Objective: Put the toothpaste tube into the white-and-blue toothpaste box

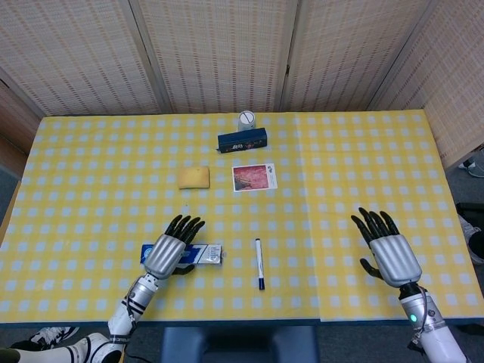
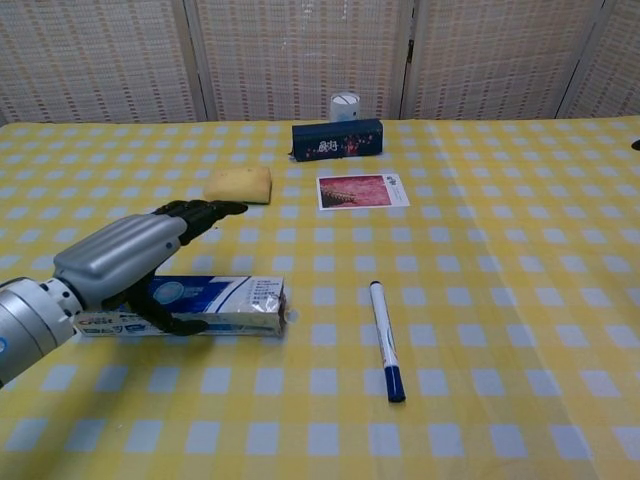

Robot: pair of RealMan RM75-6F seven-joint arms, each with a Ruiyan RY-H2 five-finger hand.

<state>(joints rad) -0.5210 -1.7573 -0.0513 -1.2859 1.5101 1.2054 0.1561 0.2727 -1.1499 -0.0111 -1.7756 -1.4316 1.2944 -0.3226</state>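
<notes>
The white-and-blue toothpaste box (image 1: 184, 254) is seen lying flat on the checked tablecloth (image 1: 340, 174) in the lower left of the head view. The left hand (image 1: 169, 249) is spread above it with fingers extended, nothing being gripped. The right hand (image 1: 387, 252) is held open at the lower right, empty. A marker pen (image 1: 259, 263) lies just right of the box.

A yellow-and-white checked tablecloth (image 1: 363, 166) is seen, with a white-and-blue toothpaste box (image 2: 215, 304), yellow sponge (image 2: 239, 184), navy box (image 2: 337, 139) and silver-and-black hands (image 1: 169, 249).
</notes>
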